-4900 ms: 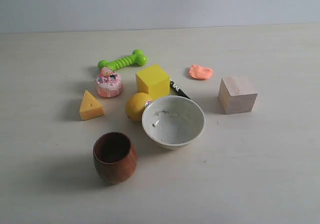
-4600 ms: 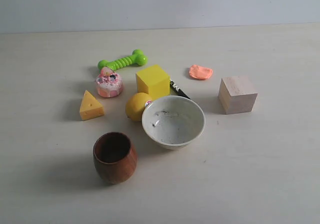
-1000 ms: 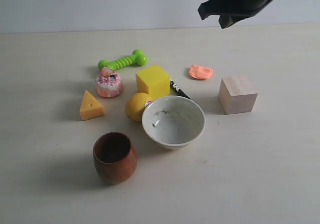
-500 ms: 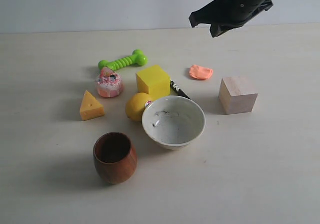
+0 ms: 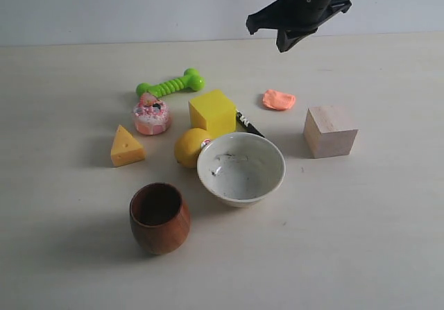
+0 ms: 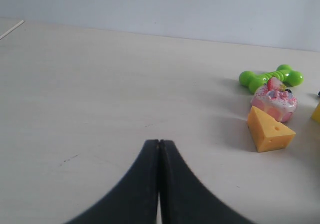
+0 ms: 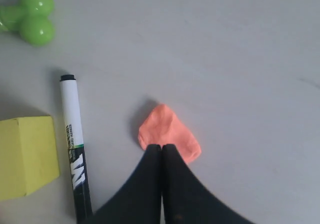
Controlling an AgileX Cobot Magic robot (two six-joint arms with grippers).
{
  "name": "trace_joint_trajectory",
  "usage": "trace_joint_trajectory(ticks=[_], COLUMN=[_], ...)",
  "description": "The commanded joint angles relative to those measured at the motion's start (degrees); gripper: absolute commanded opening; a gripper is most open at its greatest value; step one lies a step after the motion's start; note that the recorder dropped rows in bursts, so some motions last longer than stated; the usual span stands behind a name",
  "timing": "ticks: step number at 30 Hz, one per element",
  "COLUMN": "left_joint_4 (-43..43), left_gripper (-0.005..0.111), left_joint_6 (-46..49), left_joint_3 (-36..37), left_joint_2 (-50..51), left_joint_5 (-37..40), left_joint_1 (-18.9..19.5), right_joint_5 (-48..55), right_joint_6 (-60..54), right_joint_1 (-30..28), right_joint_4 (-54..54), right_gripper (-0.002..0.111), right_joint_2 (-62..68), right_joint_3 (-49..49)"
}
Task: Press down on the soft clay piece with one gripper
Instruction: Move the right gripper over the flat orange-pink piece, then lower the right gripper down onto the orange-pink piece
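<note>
Salmon-orange, the flat soft clay piece (image 5: 278, 100) lies on the tabletop (image 5: 374, 220) between a white marker pen (image 5: 248, 124) and a pale wooden cube (image 5: 329, 131), probably yielding and slightly sticky, so the black right pincer (image 7: 161, 148), closed tight above it, should press its middle.

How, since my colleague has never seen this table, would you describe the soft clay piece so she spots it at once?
Find the white bowl mid-table, with a yellow cube behind it and a pale wooden cube to its right. Between the cubes, slightly farther back, lies the soft clay piece: the only flat, salmon-orange blob, far smaller than either cube.
</note>
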Motion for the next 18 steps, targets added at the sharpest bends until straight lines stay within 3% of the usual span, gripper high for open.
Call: trace_joint_trajectory(ticks=[1, 18], left_joint_4=[-0.4, -0.4], left_gripper=[0.0, 0.0], left_joint_6=[0.3, 0.3], left_joint_3=[0.0, 0.0], left_joint_2=[-0.4, -0.4], left_joint_5=[-0.5, -0.5], left_joint_1=[-0.3, -0.3], right_joint_5=[2.5, 0.4], right_joint_6=[-0.3, -2.4], right_joint_1=[0.1, -1.0], right_joint_4=[-0.6, -0.8], right_gripper=[0.0, 0.0], right_joint_2=[3.7, 10.8], right_joint_3=[-3.3, -3.3])
